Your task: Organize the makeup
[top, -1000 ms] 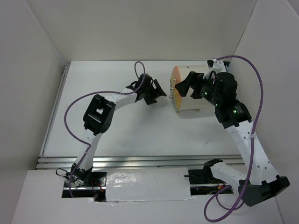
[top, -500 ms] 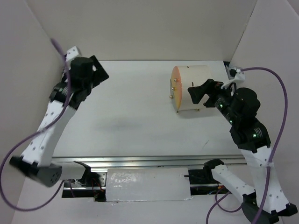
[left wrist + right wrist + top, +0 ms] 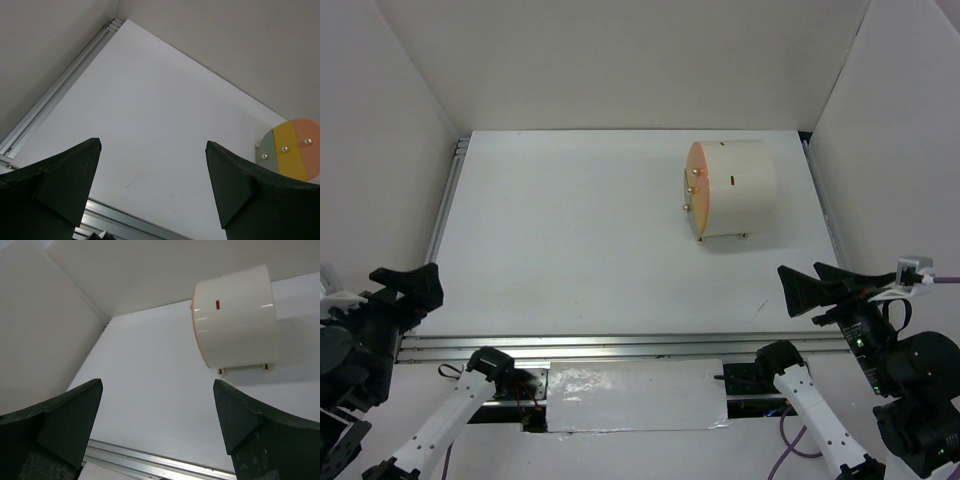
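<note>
The left pincer (image 3: 408,283) and right pincer (image 3: 806,284) gape empty, well apart from the cream container (image 3: 735,190); no makeup shows, so its handling and hold cannot be judged.

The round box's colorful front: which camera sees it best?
Left wrist view: the round box shows grey, yellow and pink stripes with knobs. Top view sees that front slanted; right wrist, mostly the cream side.

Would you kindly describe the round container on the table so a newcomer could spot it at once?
On the white table, look toward the far right corner. A cream drum-shaped container sits there, its round face banded grey, yellow and orange with small knobs.
</note>
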### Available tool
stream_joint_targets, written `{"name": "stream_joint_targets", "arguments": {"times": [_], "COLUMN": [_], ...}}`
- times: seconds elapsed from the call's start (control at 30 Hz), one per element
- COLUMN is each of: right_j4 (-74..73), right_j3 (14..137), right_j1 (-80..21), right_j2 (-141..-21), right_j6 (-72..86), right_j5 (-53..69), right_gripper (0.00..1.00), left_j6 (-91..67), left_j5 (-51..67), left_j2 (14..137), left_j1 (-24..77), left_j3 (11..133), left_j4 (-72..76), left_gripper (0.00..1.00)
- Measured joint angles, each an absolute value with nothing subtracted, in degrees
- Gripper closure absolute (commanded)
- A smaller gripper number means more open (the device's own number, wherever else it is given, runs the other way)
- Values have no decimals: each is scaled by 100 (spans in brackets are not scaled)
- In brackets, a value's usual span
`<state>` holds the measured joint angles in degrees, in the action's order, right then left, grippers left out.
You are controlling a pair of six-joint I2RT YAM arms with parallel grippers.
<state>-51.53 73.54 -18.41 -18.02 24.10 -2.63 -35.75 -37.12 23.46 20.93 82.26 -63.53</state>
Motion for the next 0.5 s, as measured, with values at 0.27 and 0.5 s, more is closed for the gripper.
{"name": "stream_joint_targets", "arguments": {"times": [0.27, 0.5], "right_j4": [-5927, -6099], "right_j3": [7194, 7194], "right_j1": [-1841, -1841], "right_j2": [-1385, -1382], "right_j6": [2285, 2287], "right_j5": [-696, -825], "right_gripper": [0, 0], "left_j6": [-3579, -3575], "left_j5": [-3680, -3673], "left_j2": [1868, 1828], "left_j1": [2093, 2093], "left_j3": [8020, 7977], "left_j4": [-7135, -7212], "left_gripper": [1, 1]}}
